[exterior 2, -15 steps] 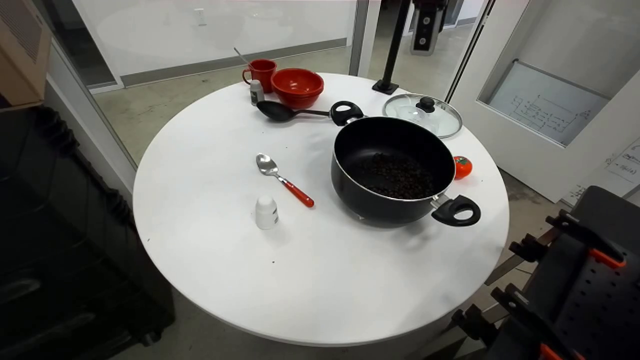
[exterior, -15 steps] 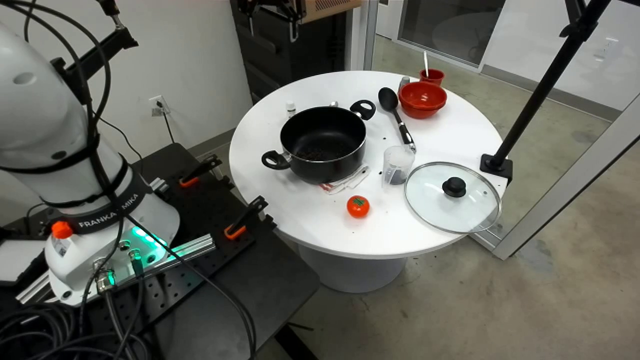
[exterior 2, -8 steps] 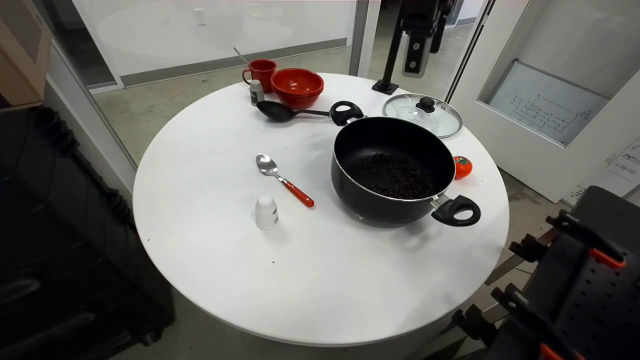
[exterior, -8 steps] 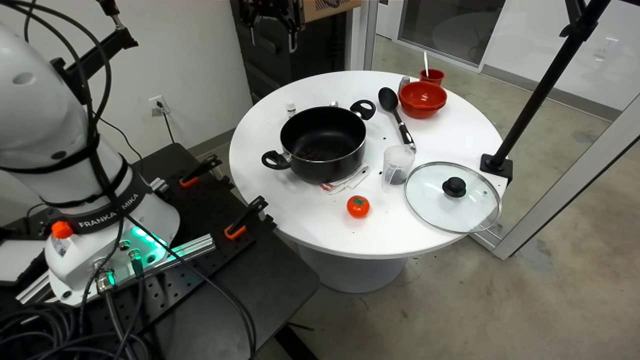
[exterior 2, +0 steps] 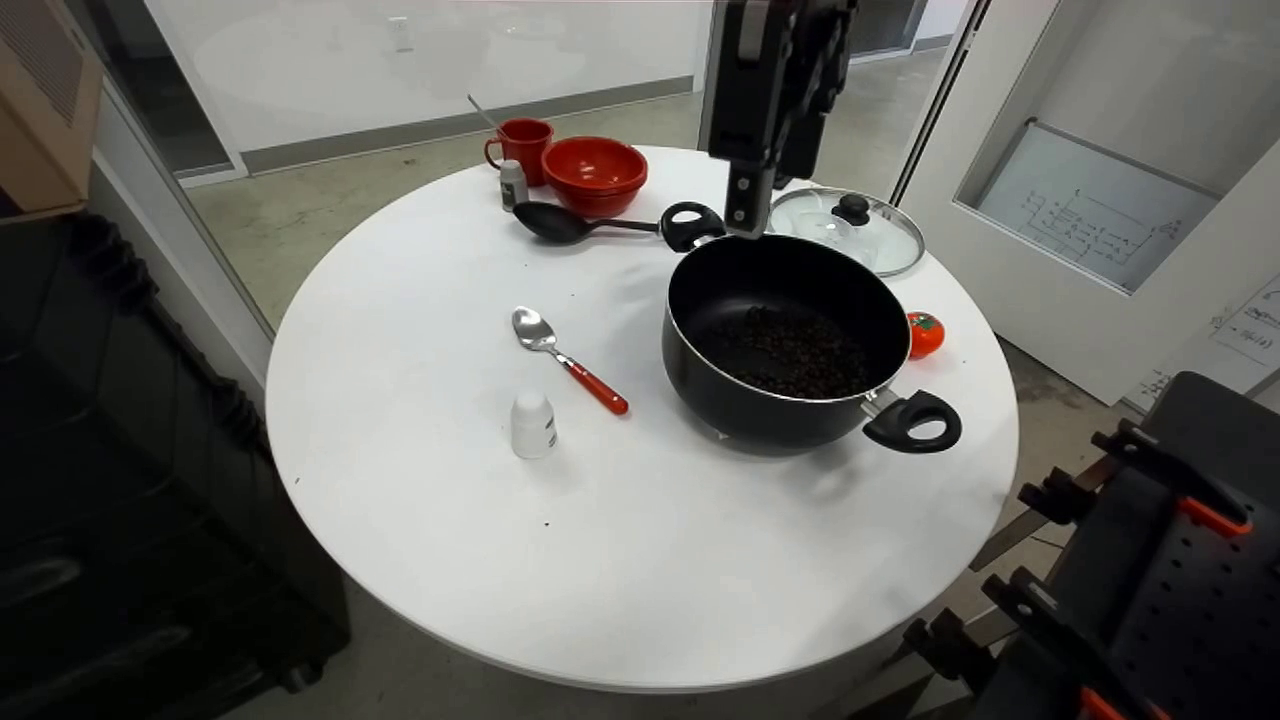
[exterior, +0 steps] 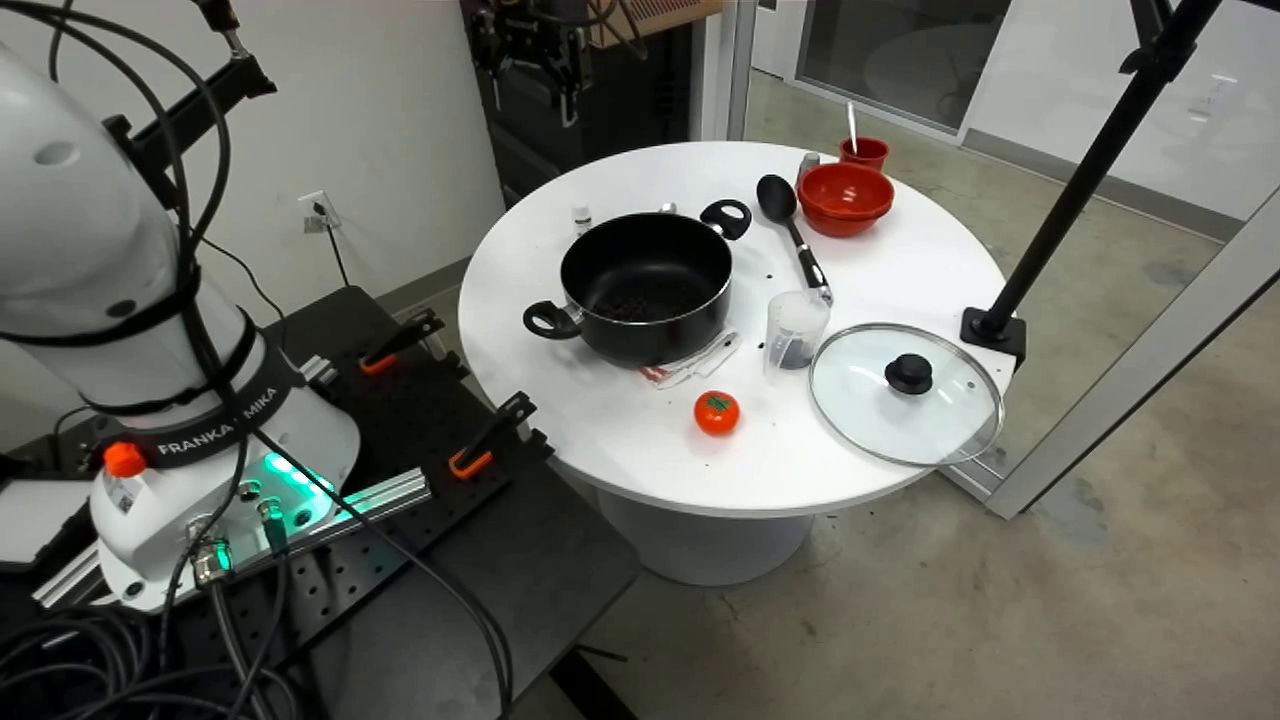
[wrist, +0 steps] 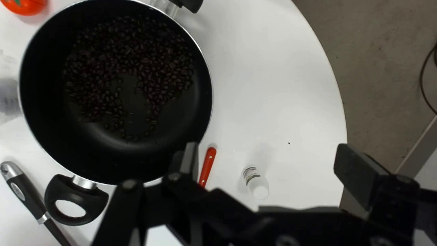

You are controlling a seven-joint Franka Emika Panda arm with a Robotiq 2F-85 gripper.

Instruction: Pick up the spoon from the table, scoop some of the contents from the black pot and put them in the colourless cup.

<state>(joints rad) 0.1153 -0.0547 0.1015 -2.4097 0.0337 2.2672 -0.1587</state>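
On the round white table (exterior: 620,430), in an exterior view, we see the black spoon (exterior: 809,265) lying between the black pot (exterior: 655,343) and the red bowls (exterior: 845,200). The end of its handle is near the clear cup (exterior: 797,325), and a glass lid (exterior: 905,420) lies just beside that cup. Up high hangs the gripper (exterior: 533,105).

In an exterior view, we spot a red-handled spoon (exterior 2: 585,377) between the pot and a white shaker (exterior 2: 533,425).

In the wrist view, we look down at dark beans (wrist: 153,65) in the pot. The black spoon's handle lies near the pot. The gripper's fingers are spread far apart, and it holds nothing.
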